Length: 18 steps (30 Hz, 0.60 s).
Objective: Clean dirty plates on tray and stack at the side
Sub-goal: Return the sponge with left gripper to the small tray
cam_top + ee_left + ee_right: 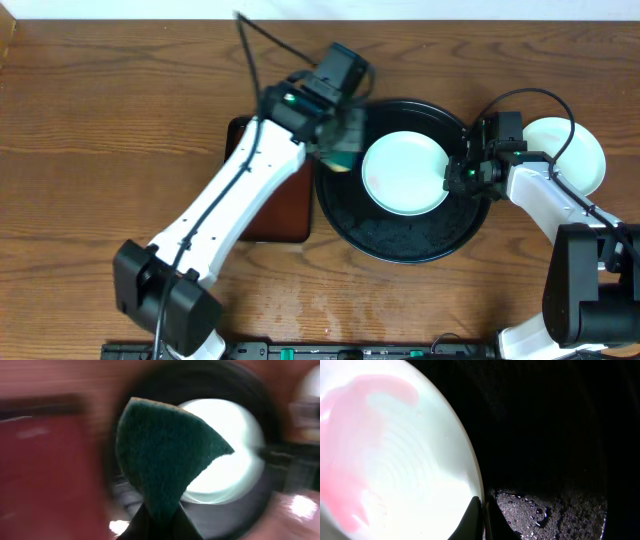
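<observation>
wood-grain tabletop carrying a black tray, sponge hovering by a smeared plate.
left gripper is clamping a green sponge beside the pale plate lying in the tray; right gripper is pinching its rim, jaws closed. the wipe is needing flat pressure across the pink smear while that rim grip is steadying. another plate is sitting on bare wood at the right.

Standing here, I can't read any writing: no words, numbers, labels or brand marks show on the plate, the black tray or the green sponge. The left wrist view is badly blurred, so any fine print there may simply be lost.
</observation>
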Tool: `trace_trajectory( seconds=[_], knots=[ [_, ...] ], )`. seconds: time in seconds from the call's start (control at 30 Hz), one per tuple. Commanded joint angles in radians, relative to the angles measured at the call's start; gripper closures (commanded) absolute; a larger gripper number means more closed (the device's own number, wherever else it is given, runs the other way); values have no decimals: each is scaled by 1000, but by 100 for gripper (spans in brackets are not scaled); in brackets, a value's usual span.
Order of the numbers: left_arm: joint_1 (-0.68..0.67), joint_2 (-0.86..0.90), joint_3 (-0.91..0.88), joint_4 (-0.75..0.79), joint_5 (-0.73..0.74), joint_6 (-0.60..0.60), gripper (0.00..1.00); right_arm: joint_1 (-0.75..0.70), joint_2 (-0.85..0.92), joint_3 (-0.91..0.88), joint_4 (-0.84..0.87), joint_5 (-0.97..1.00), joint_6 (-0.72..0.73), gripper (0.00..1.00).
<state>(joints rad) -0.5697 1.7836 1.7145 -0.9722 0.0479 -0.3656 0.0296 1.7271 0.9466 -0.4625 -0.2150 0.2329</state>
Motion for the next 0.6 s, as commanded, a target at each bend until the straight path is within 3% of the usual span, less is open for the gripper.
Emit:
trace_trajectory(
  seconds=[0.0, 0.27, 0.57],
  knots=[
    [58, 35, -38, -75, -292, 2, 92, 11, -19, -2, 2, -18, -14, 99],
    [214, 74, -243, 33, -288, -109, 92, 11, -19, -2, 3, -18, -14, 99],
    [280, 89, -402, 235, -183, -104, 92, 11, -19, -2, 6, -18, -14, 99]
  ],
)
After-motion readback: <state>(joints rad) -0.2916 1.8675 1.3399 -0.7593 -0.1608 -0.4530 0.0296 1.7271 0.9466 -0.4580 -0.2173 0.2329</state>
